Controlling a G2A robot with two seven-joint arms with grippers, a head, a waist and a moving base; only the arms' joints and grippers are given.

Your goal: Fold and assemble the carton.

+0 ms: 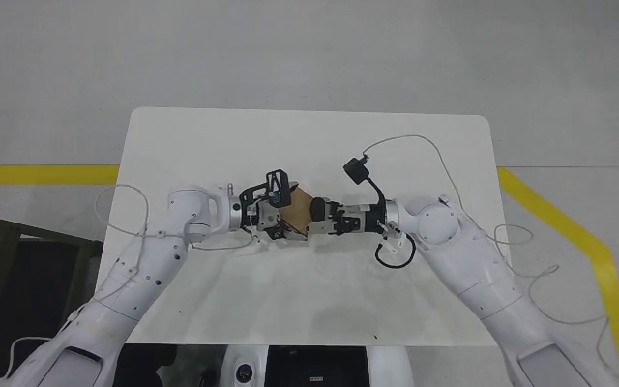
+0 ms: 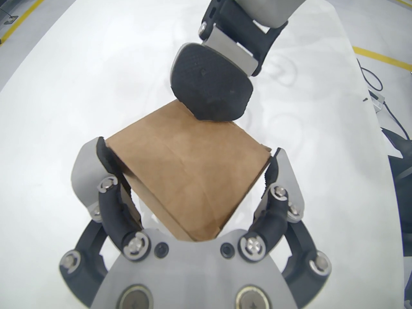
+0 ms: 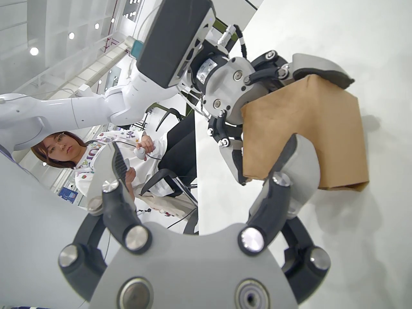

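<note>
A brown carton (image 1: 298,205), folded up into a box, is held near the middle of the white table (image 1: 309,290). My left gripper (image 2: 190,165) is open around the carton (image 2: 190,168), one finger on each side edge. My right gripper (image 3: 205,143) faces it from the opposite side and stands open. One of the right gripper's fingers (image 3: 297,159) lies against the carton's (image 3: 322,123) broad face, and its black pad (image 2: 209,88) presses on the far edge. In the top view the left gripper (image 1: 269,208) and right gripper (image 1: 324,218) meet at the carton.
A thin cable (image 1: 435,155) loops over the table's right part, near the right arm. The table's edge (image 3: 197,175) runs close beside the left arm. Yellow floor tape (image 1: 58,174) runs past both ends of the table.
</note>
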